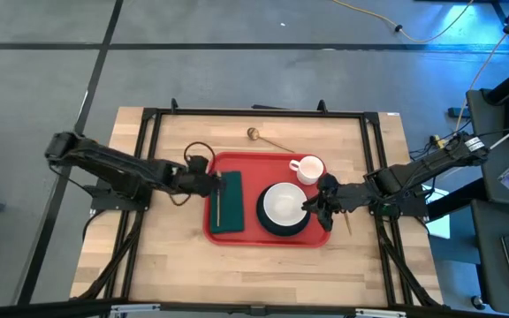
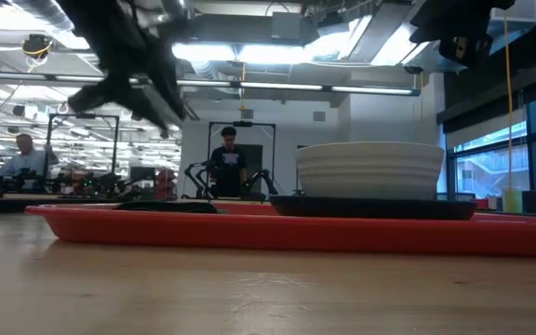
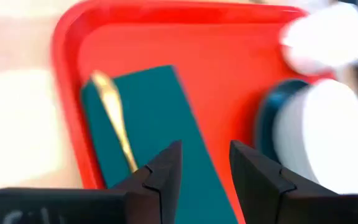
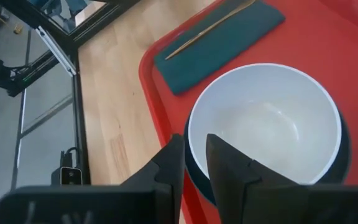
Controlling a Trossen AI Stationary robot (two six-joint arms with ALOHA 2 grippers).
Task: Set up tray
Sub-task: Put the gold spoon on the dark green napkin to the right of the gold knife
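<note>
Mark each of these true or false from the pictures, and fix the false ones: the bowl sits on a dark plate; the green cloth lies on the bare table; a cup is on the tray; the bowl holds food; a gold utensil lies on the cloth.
1. The white bowl sits on a dark plate. True.
2. The green cloth lies on the bare table. False: it lies on the red tray.
3. A white cup is on the tray. True.
4. The bowl holds food. False: it is empty.
5. A gold utensil lies on the cloth. True.
</note>
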